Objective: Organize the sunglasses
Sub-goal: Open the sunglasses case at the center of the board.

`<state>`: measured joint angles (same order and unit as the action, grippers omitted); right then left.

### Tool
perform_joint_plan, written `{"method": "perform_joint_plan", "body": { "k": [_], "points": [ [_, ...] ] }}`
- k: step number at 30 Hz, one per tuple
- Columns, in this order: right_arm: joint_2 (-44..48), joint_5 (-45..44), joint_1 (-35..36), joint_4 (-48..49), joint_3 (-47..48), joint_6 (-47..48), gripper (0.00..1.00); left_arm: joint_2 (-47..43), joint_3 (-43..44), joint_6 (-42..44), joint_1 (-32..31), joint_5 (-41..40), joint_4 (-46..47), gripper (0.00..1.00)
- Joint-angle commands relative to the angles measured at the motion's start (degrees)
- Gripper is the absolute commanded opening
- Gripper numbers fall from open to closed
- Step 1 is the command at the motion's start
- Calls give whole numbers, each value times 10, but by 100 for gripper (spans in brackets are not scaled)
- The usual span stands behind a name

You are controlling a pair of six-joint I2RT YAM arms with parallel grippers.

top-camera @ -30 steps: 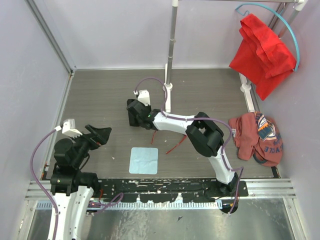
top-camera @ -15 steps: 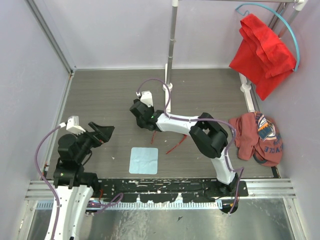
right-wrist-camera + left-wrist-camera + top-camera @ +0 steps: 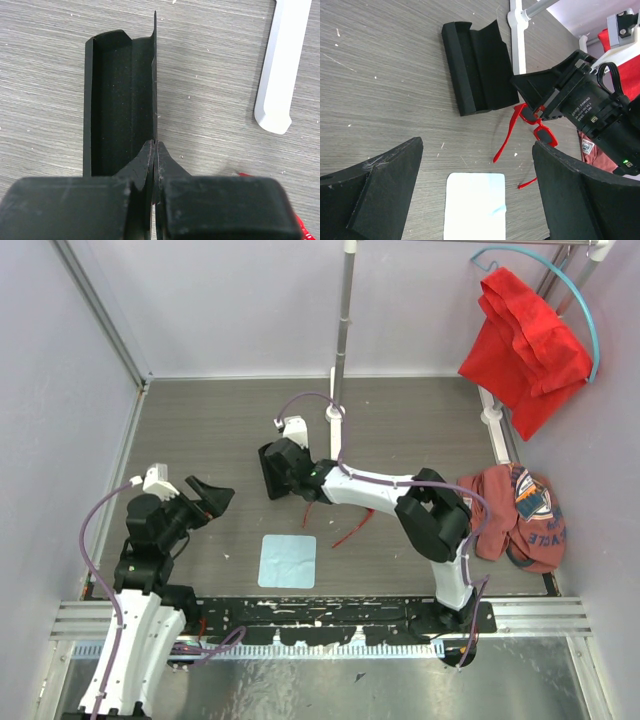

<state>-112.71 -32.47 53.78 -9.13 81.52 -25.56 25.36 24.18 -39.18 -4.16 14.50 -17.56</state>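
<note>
Just beside right hand (image 3: 516,80), sunglasses (image 3: 540,131).

My left gripper (image 3: 215,500) hangs over the left side of the table (image 3: 200,425) with its jaws wide apart. My right gripper (image 3: 285,478) is closed at the black case (image 3: 270,466). The red sunglasses (image 3: 350,534) lie partly under my right arm, near the pale blue cloth (image 3: 287,561).

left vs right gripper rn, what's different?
The left gripper stands wide open; the right gripper is shut. The left gripper holds nothing; the right gripper pinches the thin flap of the open black case. The left gripper sits at the left side of the table, away from the case; the right gripper is mid-table at it. Both are the same black two-finger type.
</note>
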Motion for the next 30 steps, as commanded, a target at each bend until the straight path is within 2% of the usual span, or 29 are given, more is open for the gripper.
{"method": "perform_joint_plan", "body": {
  "k": [1, 11, 23, 30],
  "points": [
    [42, 1, -2, 53, -6, 26, 1, 1, -1, 7, 2, 11, 27, 98],
    [75, 109, -51, 130, -74, 71, 1, -35, 5, 6, 2, 19, 4, 98],
    [56, 135, -69, 132, -77, 104, 1, -43, 9, 8, 2, 25, -3, 98],
    [48, 150, -75, 137, -80, 102, 1, 16, 3, 9, 1, 34, 42, 98]
  ]
}}
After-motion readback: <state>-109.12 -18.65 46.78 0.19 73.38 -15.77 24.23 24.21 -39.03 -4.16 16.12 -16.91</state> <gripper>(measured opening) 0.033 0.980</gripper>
